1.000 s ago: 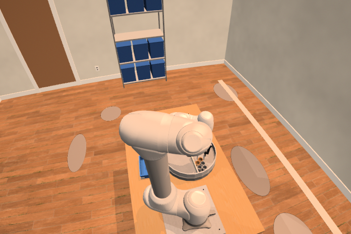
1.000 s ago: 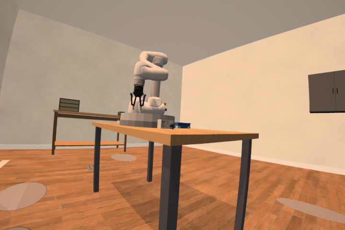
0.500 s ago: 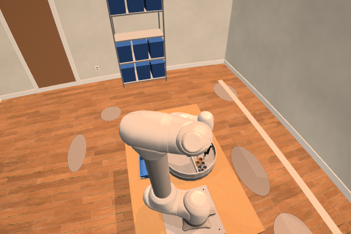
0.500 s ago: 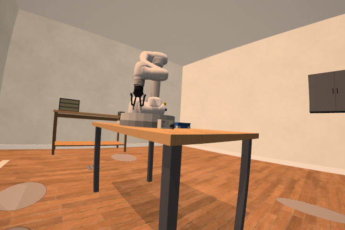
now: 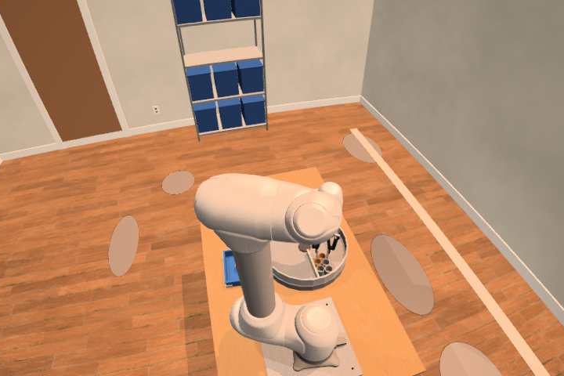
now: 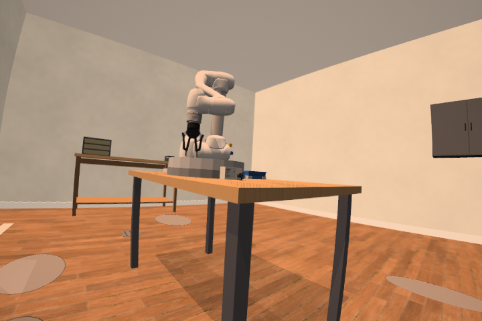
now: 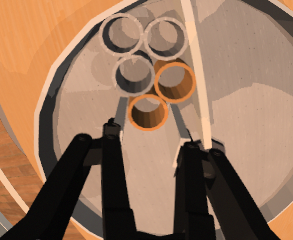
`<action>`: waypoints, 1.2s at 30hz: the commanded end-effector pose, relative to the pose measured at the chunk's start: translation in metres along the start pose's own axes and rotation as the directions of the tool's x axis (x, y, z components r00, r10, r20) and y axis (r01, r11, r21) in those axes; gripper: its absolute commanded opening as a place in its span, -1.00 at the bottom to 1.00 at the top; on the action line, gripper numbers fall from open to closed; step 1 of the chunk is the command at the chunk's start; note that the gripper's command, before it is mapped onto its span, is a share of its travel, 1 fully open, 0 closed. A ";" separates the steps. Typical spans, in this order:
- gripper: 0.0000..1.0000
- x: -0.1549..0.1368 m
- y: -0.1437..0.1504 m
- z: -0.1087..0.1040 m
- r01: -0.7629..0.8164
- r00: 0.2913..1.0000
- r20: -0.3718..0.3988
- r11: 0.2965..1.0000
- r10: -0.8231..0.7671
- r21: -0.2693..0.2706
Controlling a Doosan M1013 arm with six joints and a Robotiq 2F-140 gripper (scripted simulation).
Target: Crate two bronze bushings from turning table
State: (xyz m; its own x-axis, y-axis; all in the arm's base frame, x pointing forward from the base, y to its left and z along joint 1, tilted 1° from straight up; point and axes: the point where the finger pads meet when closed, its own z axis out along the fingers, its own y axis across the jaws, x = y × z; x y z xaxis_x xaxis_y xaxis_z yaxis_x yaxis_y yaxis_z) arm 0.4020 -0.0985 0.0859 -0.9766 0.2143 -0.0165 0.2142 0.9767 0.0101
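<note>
My gripper (image 5: pixel 323 253) (image 6: pixel 191 153) (image 7: pixel 146 112) points down over the turning table (image 5: pixel 307 283) (image 6: pixel 196 164) (image 7: pixel 48 115), partly open and holding nothing. Its fingertips are on either side of a standing bronze bushing (image 5: pixel 321 255) (image 7: pixel 148 121), seen from above; the height gap is unclear. A second bronze bushing (image 5: pixel 316 262) (image 7: pixel 178 95) stands beside it, near the divider. Three grey bushings (image 7: pixel 134 90) (image 7: pixel 121 49) (image 7: pixel 165 54) stand close by. The blue crate (image 5: pixel 230 266) (image 6: pixel 256 175) is beside the turning table, partly hidden by the arm; its contents are unclear.
A pale straight divider (image 5: pixel 312 262) (image 7: pixel 198 75) crosses the turning table, close to the bushings and my one finger. The turning table has a raised wall. A pale box (image 6: pixel 230 172) with a small black part stands near the crate on the wooden table (image 6: pixel 287 182).
</note>
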 end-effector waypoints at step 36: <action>-0.44 0.000 0.000 0.007 0.000 1.000 0.000 1.000 0.000 0.000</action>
State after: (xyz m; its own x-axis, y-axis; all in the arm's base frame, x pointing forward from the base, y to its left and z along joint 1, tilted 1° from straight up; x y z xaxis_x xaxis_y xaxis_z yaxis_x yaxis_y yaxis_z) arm 0.4021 -0.0984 0.0790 -0.9766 0.2143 -0.0165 0.2141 0.9767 0.0101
